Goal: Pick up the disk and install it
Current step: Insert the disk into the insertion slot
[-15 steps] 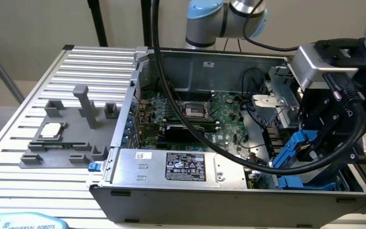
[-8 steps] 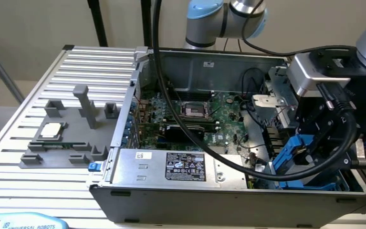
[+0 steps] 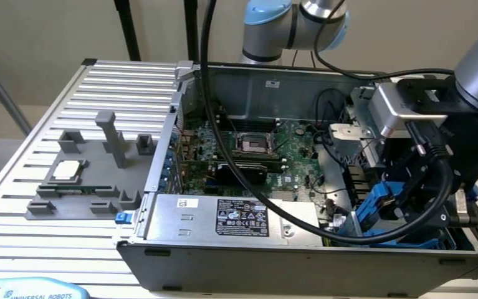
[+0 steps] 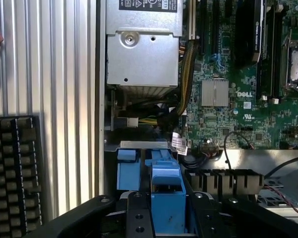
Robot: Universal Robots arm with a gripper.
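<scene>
The end effector is seen partly closed in the wrist view, its black fingers pressed against both sides of the disk. The disk is gripped by its blue bracket, edge-on, inside the computer case at the exterior view's right. A second blue bracket is seated just beside it. Beyond are seen the silver power supply and the green motherboard. The case is carried by the slatted desk.

Slatted metal table bears computer case and grey fixture.
</scene>
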